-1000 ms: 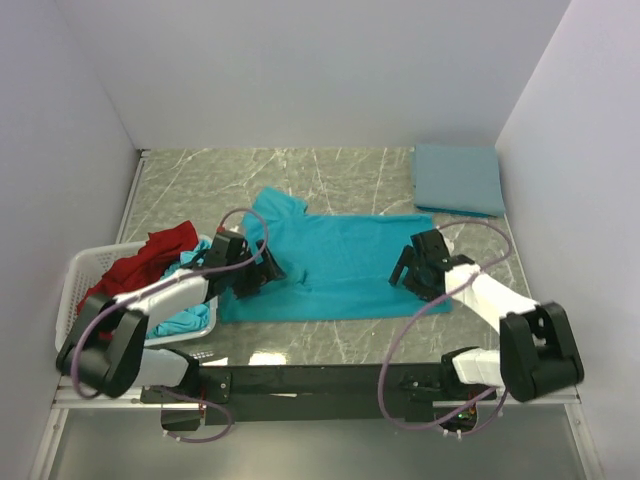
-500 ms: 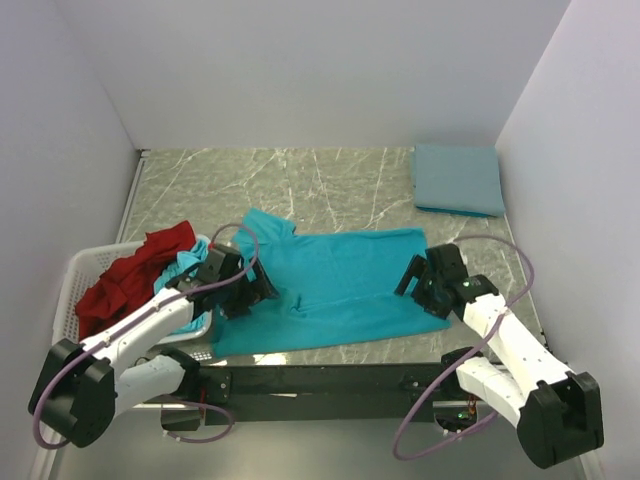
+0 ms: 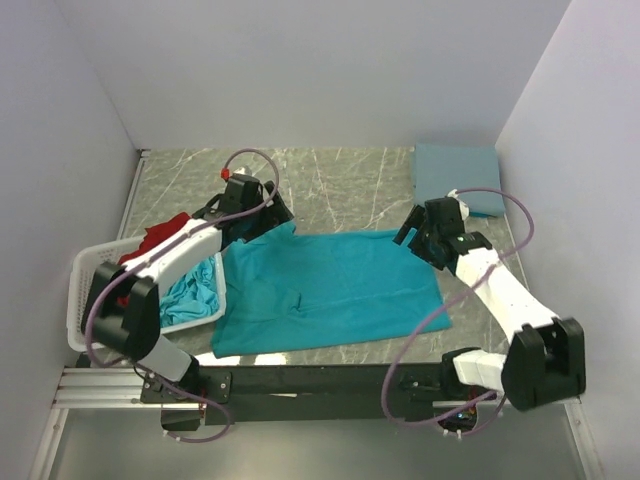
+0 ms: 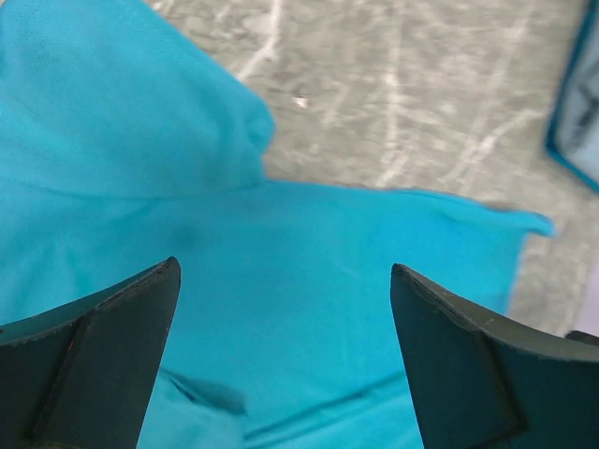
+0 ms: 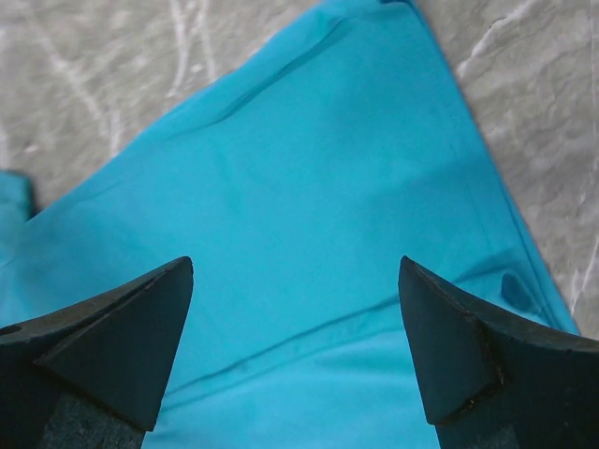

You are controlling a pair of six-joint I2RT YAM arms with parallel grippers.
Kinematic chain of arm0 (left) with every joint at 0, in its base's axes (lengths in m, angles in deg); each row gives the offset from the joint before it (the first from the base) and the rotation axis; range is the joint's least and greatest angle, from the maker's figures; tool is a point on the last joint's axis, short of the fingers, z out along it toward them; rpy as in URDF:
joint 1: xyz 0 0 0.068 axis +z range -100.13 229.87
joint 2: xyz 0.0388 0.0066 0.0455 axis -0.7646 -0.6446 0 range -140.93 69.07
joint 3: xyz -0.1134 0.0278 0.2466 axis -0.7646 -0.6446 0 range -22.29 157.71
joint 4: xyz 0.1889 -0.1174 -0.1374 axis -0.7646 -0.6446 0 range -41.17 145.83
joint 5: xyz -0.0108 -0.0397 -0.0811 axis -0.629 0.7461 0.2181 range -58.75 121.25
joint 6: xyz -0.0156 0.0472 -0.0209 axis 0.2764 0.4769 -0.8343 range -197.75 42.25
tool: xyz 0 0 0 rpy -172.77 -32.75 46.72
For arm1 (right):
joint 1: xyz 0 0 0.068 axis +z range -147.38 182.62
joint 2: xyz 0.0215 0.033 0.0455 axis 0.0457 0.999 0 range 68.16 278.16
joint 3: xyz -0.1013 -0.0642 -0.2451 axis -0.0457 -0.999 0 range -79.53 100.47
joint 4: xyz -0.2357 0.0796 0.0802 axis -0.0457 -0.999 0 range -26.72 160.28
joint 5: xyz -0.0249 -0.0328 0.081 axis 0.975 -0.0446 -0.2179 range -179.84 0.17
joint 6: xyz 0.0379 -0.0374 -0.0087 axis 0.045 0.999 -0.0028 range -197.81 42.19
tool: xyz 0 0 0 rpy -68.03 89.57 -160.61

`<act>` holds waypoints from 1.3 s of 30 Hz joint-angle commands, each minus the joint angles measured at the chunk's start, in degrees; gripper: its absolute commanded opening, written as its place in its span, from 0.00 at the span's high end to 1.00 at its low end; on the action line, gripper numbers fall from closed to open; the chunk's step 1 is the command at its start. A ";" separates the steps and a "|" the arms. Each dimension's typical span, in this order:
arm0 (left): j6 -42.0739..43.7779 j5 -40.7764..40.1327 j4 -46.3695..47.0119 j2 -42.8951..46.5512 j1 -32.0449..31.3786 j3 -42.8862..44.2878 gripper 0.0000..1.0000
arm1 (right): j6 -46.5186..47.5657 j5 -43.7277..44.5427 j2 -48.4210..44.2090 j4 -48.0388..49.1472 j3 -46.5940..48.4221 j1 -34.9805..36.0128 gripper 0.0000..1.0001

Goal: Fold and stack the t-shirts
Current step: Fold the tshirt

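Grey veined counter [image 3: 350, 175] is stretching out before us, boxed in by plain pale walls. We are holding our left pincer [image 4: 284, 269] spread wide and gripping nothing, above the spread teal t-shirt [image 3: 330, 290] near its far left corner, where a sleeve is bunching up beside the bare stone. We are holding our right pincer [image 5: 296, 262] just as wide apart and just as empty over the same shirt's far right corner, where a stitched seam is running across the cloth beneath it. Neither pincer is touching the fabric.

Between the two pincers the spread teal t-shirt is lying mostly flat across the middle of the counter, its near edge reaching toward our arm bases. A small rumple is showing in its near left part.

Moving outward on the right, we are seeing a folded grey-blue t-shirt [image 3: 458, 178] resting in the far right corner of the counter, near our right pincer but apart from the spread shirt.

On the left, a white lattice basket [image 3: 78, 300] is sitting at the counter's left edge, just beside the spread shirt. A red t-shirt [image 3: 162, 236] is heaping up at its far end, and a crumpled teal t-shirt [image 3: 195, 290] is filling the side nearest the spread one.
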 commanded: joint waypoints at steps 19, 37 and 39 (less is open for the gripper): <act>6.67 -11.33 -8.09 -27.16 9.87 24.70 0.02 | 0.40 1.40 35.88 6.92 21.94 -4.29 0.05; 8.35 -10.90 -10.73 -33.40 11.81 28.92 0.20 | -0.40 4.30 40.22 6.74 30.57 -4.47 0.06; 8.00 -12.38 -11.43 -33.93 11.72 29.10 0.24 | -0.13 4.48 38.72 7.18 28.12 -4.47 0.06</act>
